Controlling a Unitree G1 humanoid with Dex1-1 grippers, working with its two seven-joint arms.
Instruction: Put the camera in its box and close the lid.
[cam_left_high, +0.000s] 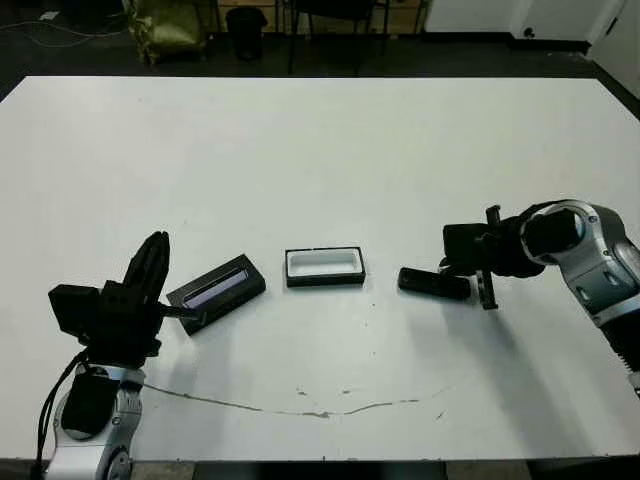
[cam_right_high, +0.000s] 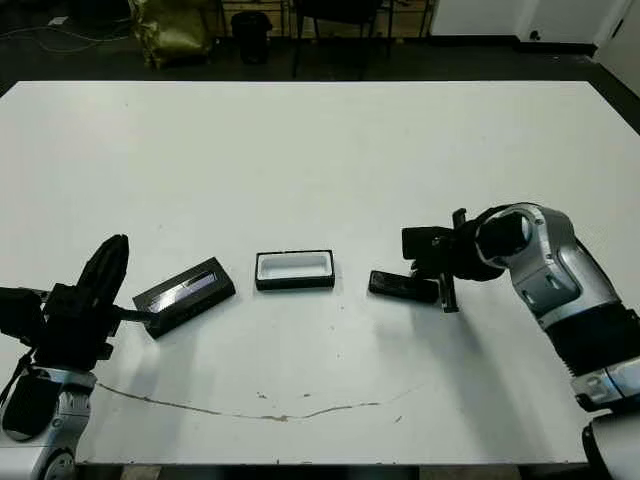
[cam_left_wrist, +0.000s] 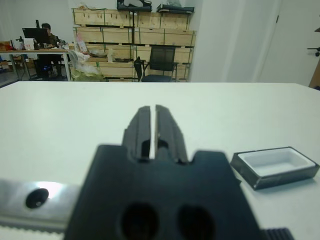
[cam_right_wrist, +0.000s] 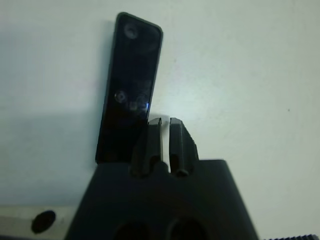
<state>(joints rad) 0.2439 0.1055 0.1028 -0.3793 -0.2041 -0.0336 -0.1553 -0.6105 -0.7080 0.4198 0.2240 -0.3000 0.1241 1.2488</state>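
Note:
The camera (cam_left_high: 433, 283), a slim glossy black bar, lies flat on the table right of centre; its lenses show in the right wrist view (cam_right_wrist: 130, 90). My right gripper (cam_left_high: 447, 266) hovers just over the camera's right end, shut and holding nothing, with its fingertips (cam_right_wrist: 154, 121) beside the bar's edge. The box (cam_left_high: 324, 266) sits at the middle, white interior up and nothing in it. It also shows in the left wrist view (cam_left_wrist: 274, 166). The lid (cam_left_high: 216, 292), with its greyish-lilac panel, lies angled to the left of the box. My left gripper (cam_left_high: 157, 243) stands shut beside the lid's left end.
A thin dark scratch line (cam_left_high: 300, 408) runs across the white table (cam_left_high: 320, 150) near its front edge. Beyond the far edge are a chair (cam_left_wrist: 162, 61), stacked crates and a seated person (cam_left_wrist: 46, 31) at a desk.

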